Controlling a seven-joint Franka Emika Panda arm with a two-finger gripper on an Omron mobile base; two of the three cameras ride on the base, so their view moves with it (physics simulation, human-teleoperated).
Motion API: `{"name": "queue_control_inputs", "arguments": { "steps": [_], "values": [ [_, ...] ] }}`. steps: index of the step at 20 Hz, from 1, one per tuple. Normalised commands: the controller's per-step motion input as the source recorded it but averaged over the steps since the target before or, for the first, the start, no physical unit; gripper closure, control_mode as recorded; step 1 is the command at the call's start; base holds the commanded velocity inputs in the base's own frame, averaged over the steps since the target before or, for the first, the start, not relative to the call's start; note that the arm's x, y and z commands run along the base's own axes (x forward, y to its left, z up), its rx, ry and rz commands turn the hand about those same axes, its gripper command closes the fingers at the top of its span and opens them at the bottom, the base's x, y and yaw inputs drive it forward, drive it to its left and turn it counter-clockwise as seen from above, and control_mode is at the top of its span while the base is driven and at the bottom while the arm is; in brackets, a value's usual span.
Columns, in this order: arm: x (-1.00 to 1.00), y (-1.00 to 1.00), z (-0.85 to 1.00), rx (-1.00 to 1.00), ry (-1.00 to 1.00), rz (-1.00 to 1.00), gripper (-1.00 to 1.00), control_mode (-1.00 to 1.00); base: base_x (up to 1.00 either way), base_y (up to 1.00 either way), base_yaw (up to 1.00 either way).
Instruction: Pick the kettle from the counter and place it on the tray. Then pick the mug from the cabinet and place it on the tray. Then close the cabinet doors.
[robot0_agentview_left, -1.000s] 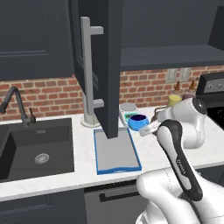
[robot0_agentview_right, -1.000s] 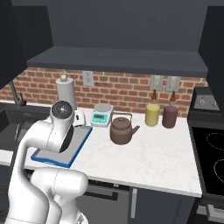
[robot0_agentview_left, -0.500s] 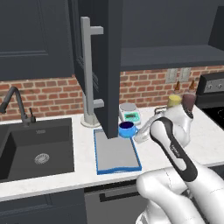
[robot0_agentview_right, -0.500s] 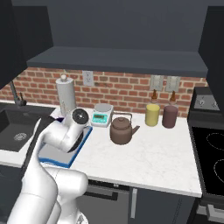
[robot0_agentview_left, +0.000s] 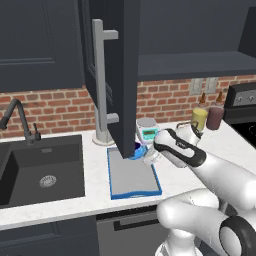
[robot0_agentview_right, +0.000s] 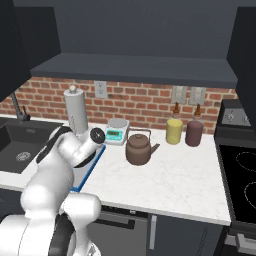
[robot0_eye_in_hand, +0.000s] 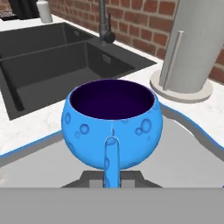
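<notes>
Since a second ago, the arm has swung leftward and carried the mug (robot0_eye_in_hand: 113, 124) from beside the scale (robot0_agentview_right: 116, 131) to a position over the tray (robot0_agentview_left: 131, 176). Tool (robot0_eye_in_hand: 111, 177) is pinching the mug by its handle; the jaws are pressed in on that handle. Mug sits directly ahead of the tool, upright, mouth up. I cannot confirm whether its base touches the tray or hangs just above it. Beyond the mug lie the paper towel roll (robot0_eye_in_hand: 192, 48) and the sink (robot0_eye_in_hand: 52, 65).

Status, as judged:
- Kettle (robot0_agentview_right: 139, 149): not done. It stands on the counter (robot0_agentview_right: 165, 180), well apart from the tool and off the tray.
- Mug: out of the cabinet (robot0_agentview_left: 195, 62), held over the tray, release outstanding.
- Cabinet door (robot0_agentview_left: 112, 70): open, projecting toward the camera above the tray. Closing remains.

Order departs from the task sentence; the kettle step appears skipped.
</notes>
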Motion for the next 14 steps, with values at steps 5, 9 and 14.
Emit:
{"name": "queue_control_inputs", "arguments": {
  "steps": [5, 9, 14],
  "values": [
    [0.58, 0.47, -0.36, -0.09, 0.0, 0.0, 1.0, -1.0, 0.0, 0.0, 0.0],
    [0.45, 0.18, -0.36, -0.06, 0.0, 0.03, 1.0, -1.0, 0.0, 0.0, 0.0],
    [0.35, 0.02, -0.3, -0.01, 0.0, 0.04, 1.0, -1.0, 0.0, 0.0, 0.0]
  ]
}}
